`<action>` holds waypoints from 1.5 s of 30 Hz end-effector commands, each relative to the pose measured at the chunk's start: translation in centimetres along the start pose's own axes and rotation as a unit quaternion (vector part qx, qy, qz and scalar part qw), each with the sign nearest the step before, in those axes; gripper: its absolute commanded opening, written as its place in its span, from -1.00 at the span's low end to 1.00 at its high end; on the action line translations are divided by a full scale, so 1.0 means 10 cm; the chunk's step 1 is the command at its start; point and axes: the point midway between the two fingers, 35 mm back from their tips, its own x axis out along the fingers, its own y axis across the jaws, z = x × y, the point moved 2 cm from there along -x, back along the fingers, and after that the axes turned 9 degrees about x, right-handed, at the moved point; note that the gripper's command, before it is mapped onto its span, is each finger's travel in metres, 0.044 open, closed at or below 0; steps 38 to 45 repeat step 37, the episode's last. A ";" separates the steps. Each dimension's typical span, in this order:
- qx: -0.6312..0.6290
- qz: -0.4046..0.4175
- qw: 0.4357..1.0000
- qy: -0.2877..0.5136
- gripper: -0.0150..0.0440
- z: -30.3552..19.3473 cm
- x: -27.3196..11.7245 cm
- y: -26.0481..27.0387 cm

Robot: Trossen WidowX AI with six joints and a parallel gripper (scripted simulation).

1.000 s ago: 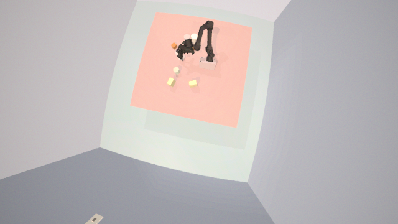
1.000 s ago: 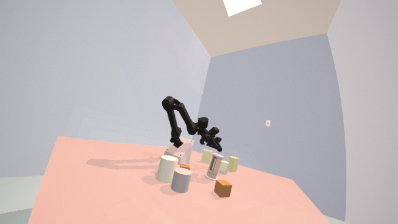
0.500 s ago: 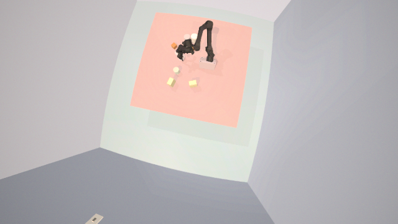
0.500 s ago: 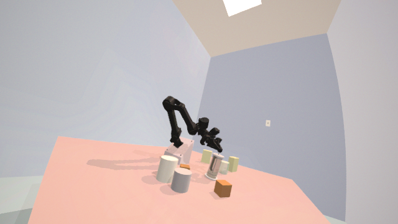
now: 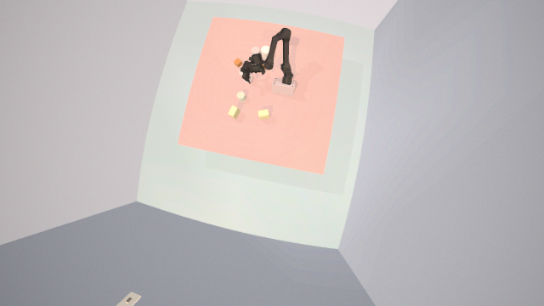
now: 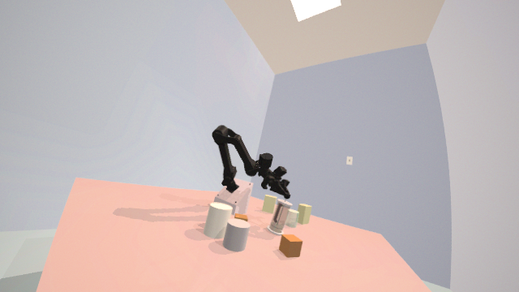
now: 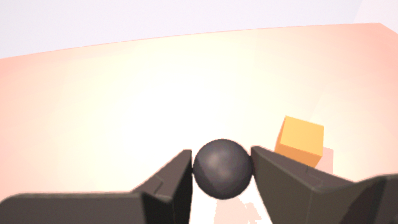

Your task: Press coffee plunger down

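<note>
The coffee press (image 6: 280, 217) stands upright on the pink table top, a clear cylinder with a light lid and base. My gripper (image 7: 221, 156) (image 6: 287, 196) is shut on the plunger's knob (image 7: 223, 175), a dark round ball that sits between both fingertips in the wrist view. In the exterior view the fingertips are a little above the lid, with a short stretch of rod between. In the top view the arm hides most of the press.
An orange cube (image 6: 290, 246) (image 7: 301, 137) (image 5: 238, 62) stands near the press. A white cylinder (image 6: 218, 220) and a grey cylinder (image 6: 236, 235) stand on its other side. A pale green cylinder (image 5: 241, 96) and two yellow blocks (image 5: 234, 112) (image 5: 263, 114) stand beyond it.
</note>
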 end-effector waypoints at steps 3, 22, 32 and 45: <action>0.000 0.000 1.000 0.000 0.08 0.00 0.00 0.00; 0.000 0.002 1.000 0.008 1.00 0.27 -0.23 0.06; -0.004 -0.002 1.000 0.008 1.00 0.57 -0.59 0.02; -0.004 -0.002 1.000 0.008 1.00 0.57 -0.59 0.03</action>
